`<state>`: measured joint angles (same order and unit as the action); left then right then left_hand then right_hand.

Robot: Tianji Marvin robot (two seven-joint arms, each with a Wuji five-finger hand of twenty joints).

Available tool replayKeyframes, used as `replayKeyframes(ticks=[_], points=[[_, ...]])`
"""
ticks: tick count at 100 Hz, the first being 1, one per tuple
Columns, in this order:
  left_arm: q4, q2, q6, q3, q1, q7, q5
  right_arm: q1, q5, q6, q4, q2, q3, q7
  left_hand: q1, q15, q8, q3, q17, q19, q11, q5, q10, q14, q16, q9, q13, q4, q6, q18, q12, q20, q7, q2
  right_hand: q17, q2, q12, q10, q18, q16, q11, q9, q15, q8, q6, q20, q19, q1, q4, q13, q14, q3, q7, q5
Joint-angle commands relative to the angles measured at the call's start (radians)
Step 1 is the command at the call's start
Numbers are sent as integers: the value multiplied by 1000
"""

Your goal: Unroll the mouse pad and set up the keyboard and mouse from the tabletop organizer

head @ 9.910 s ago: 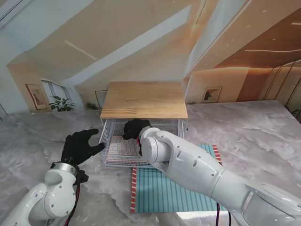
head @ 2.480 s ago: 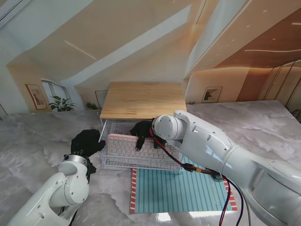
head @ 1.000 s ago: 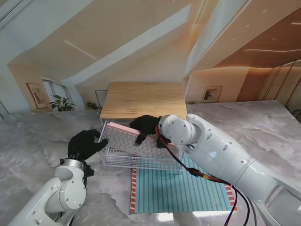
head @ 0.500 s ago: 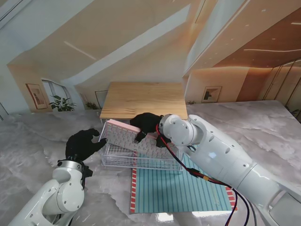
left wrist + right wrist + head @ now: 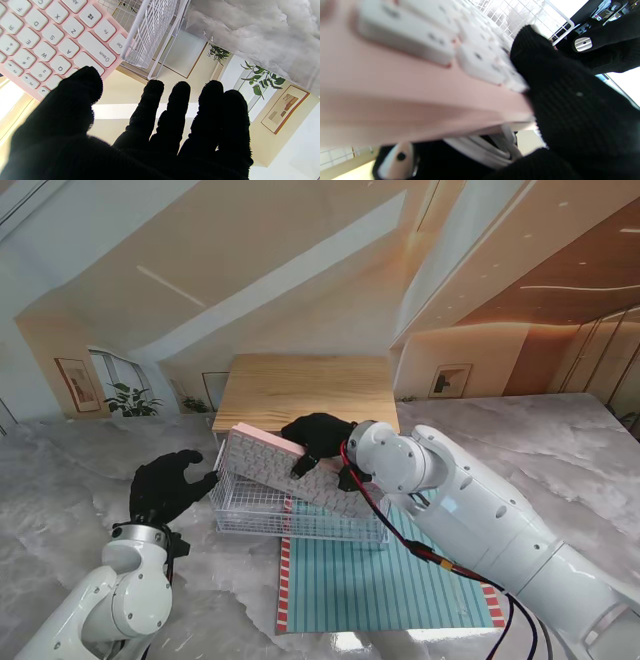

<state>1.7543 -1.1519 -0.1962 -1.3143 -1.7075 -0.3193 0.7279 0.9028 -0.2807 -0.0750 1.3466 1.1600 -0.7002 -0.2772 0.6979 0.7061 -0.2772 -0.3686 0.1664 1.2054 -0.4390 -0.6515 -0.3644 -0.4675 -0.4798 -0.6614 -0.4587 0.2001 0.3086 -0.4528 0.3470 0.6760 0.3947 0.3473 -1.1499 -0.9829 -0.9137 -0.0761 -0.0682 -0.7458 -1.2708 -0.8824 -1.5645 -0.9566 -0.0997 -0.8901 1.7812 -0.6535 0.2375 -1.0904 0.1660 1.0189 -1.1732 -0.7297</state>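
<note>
Two hands up: right hand (image 5: 318, 442) clamped on pink keyboard (image 5: 290, 471), tilted above wire basket (image 5: 290, 515); left hand (image 5: 168, 488) spread, holding nothing, thumb at kbd's left end. Striped mouse pad (image 5: 385, 580) flat on tabletop (image 5: 80, 480).

Grey-white marbled desk (image 5: 90, 470) surface fills the stand view. Backdrop print behind: cream walls, framed picture (image 5: 75, 383), green potted plant (image 5: 130, 402), second framed picture (image 5: 452, 380), brown wood-panelled wall (image 5: 560, 300) at right. Bright, even light.
</note>
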Motion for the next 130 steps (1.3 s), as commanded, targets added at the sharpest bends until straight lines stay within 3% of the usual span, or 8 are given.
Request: replayKeyframes(ticks=[1, 52, 96, 130], points=[[14, -3, 8, -4, -13, 12, 5, 12, -6, 1, 22, -3, -7, 5, -26, -14, 12, 24, -31, -11, 13, 27, 18, 21, 15, 42, 36, 21, -17, 34, -11, -10, -16, -27, -34, 116, -20, 26, -61, -4, -32, 21, -44, -16, -104, -44, 109, -140, -16, -85, 71, 155, -60, -83], [36, -2, 28, -37, -51, 2, 21, 88, 50, 12, 77, 8, -97, 76, -21, -36, 13, 45, -63, -25, 17, 45, 26, 29, 20, 67, 64, 26, -25, 56, -16, -28, -19, -36, -35, 113, -26, 26, -60, -7, -33, 22, -46, -20, -99, -56, 109, -142, -16, -86, 69, 159, -59, -88], [41, -3, 31, -43, -58, -2, 20, 102, 203, 71, 81, 7, -161, 31, -18, -33, 15, 46, -63, -22, 18, 40, 22, 20, 20, 61, 64, 30, -19, 59, -17, -33, -22, -35, -35, 114, -28, 29, -60, -9, -31, 24, -44, -21, -99, -60, 108, -142, -18, -81, 68, 158, -58, -88], [46, -2, 35, -51, -68, -5, 25, 129, 285, 113, 89, 27, -188, 80, -18, -33, 16, 45, -61, -21, 18, 37, 18, 17, 22, 56, 64, 31, -15, 61, -17, -35, -24, -34, -34, 114, -29, 29, -59, -11, -30, 24, -43, -22, -103, -62, 107, -142, -19, -80, 68, 157, -54, -88]])
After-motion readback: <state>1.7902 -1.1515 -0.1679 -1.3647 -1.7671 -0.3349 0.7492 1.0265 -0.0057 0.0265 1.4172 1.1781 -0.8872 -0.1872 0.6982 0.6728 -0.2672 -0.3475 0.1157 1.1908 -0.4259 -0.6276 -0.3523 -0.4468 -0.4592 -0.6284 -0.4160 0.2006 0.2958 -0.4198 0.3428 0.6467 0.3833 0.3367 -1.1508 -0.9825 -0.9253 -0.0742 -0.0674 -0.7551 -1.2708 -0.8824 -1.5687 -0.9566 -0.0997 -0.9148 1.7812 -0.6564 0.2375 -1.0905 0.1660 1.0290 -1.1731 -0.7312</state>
